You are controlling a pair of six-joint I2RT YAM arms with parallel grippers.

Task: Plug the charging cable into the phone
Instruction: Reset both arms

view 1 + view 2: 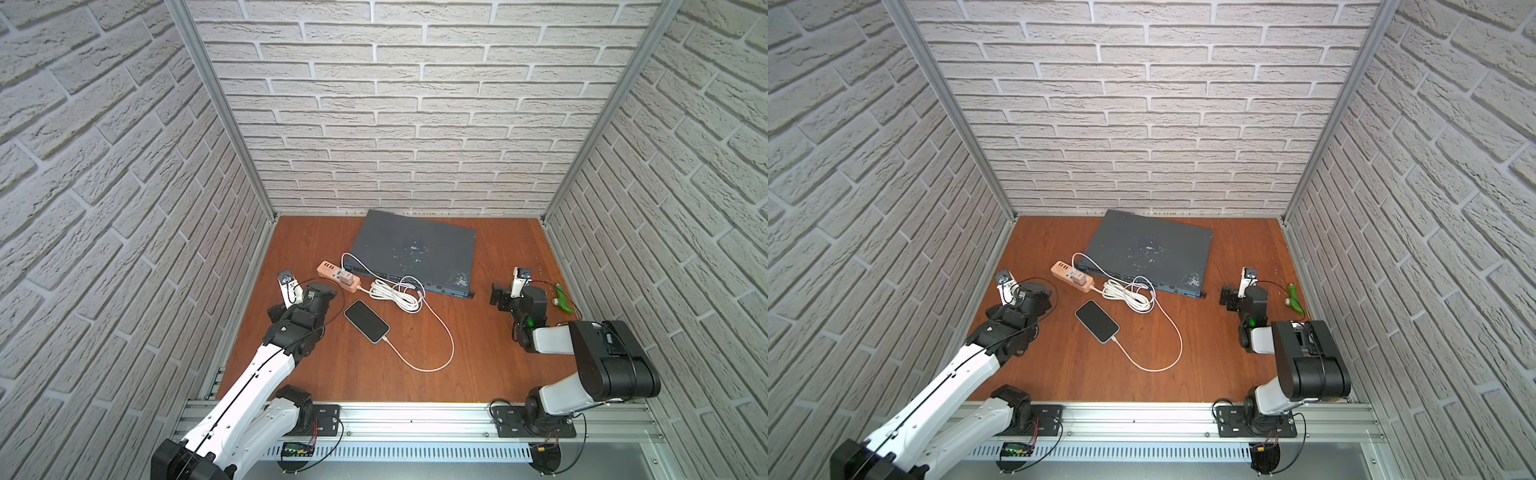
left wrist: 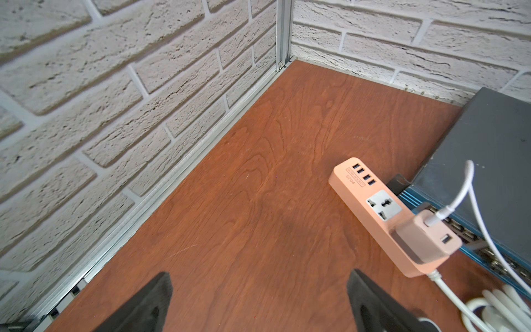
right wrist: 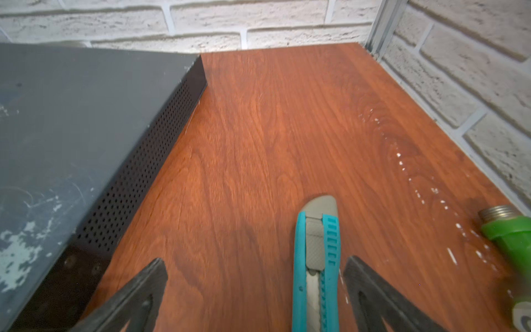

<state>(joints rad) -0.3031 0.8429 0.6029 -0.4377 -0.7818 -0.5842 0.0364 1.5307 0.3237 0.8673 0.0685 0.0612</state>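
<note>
The phone (image 1: 366, 321) (image 1: 1097, 321) lies flat, screen up, mid-table in both top views. The charging cable (image 1: 440, 332) (image 1: 1173, 332) sweeps in a wide loop over the wood, and its connector tip (image 1: 385, 338) sits against the phone's near end and looks inserted. My left gripper (image 1: 297, 299) (image 2: 260, 276) hovers left of the phone, open, with only bare wood between its fingers. My right gripper (image 1: 517, 296) (image 3: 255, 261) is far to the right, open. A teal utility knife (image 3: 316, 258) lies on the table between its fingers, close to one finger and not gripped.
A large grey flat box (image 1: 411, 253) (image 3: 71, 129) fills the back middle. A salmon-pink power strip (image 1: 338, 278) (image 2: 382, 212) with an adapter plugged in lies beside it, its thick white cord (image 1: 395, 293) coiled near the phone. A green fitting (image 1: 562, 298) (image 3: 508, 230) lies near the right wall.
</note>
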